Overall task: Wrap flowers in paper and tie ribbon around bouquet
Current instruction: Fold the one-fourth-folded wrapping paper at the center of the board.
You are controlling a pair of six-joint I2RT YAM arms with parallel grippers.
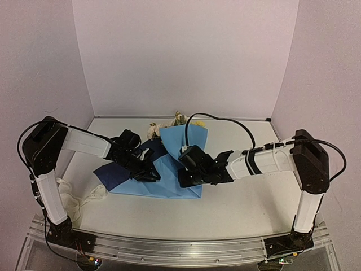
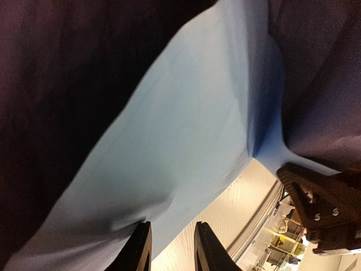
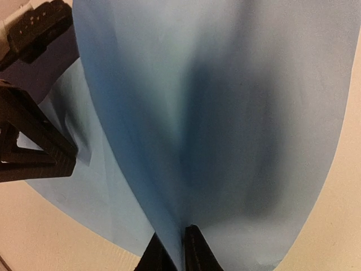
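Fingers (image 3: 197, 251) of right gripper (image 3: 174, 232) near-closed, pinching a raised fold of the paper (image 1: 169, 186) | left gripper (image 2: 172, 228) narrowly apart at paper's edge — grip unclear | fold runs straight ahead of right fingers, toward flowers (image 1: 163, 129) at far end

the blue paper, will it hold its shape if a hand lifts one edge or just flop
Likely floppy: the paper bends in soft curved folds rather than lying flat or stiff. Probably light, since the right hand holds up a tall fold by pinching one thin ridge. It looks thin, so a hard pull might crease or tear it.
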